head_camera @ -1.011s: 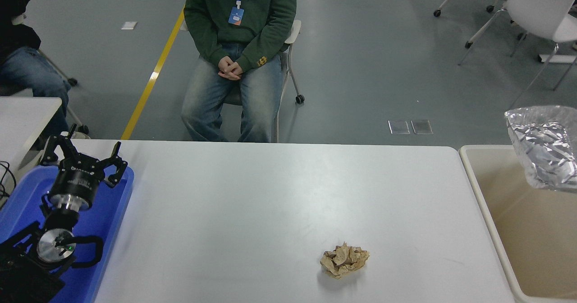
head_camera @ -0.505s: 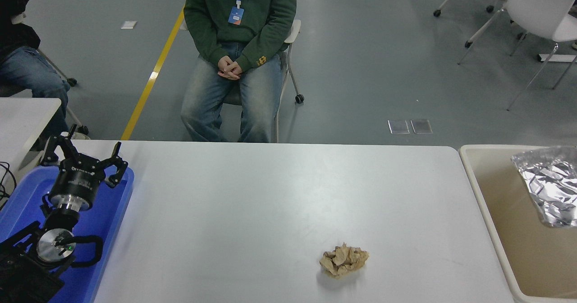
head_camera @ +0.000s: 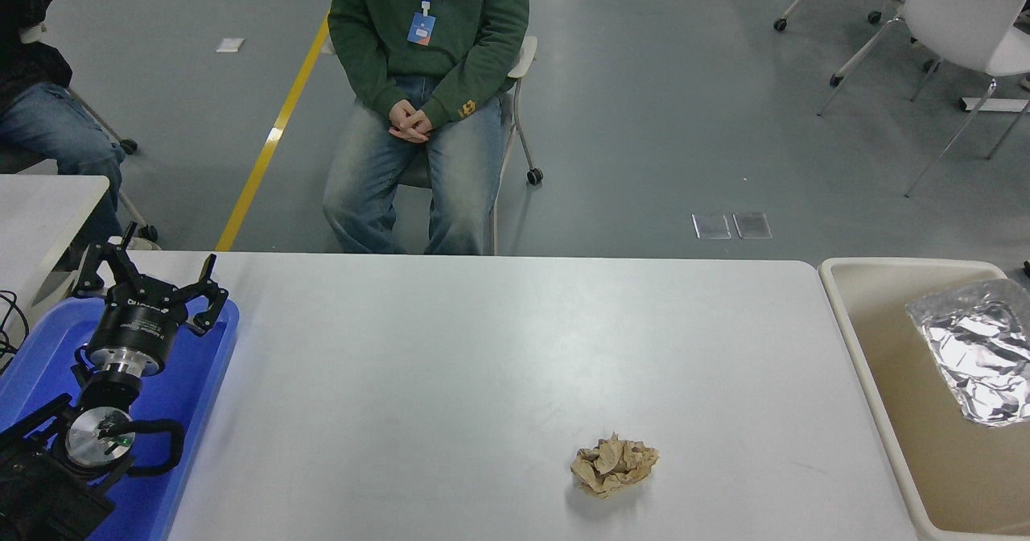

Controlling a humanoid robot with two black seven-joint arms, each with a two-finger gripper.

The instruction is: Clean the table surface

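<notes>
The table surface point(head_camera: 451, 364) is a wide white-grey top filling the lower picture. A crumpled ball of brown paper point(head_camera: 614, 464) lies on it, right of centre near the front edge. My left gripper point(head_camera: 153, 271) is parked at the lower left above a blue tray point(head_camera: 201, 380), its fingers spread open and holding nothing. The right arm does not show. A crumpled sheet of silver foil point(head_camera: 974, 348) hangs at the beige bin point(head_camera: 853, 340) at the table's right end, held by my right gripper out of view.
A person in a green hoodie point(head_camera: 426, 42) sits on a chair beyond the far edge, hands clasped. A second person's leg point(head_camera: 56, 134) shows at the upper left, above a smaller white table point(head_camera: 40, 211). White chairs point(head_camera: 957, 18) stand at the upper right.
The silver foil has come down from above the beige bin's far rim toward the bin and is still being lowered. My left gripper and the brown paper ball have not moved.
</notes>
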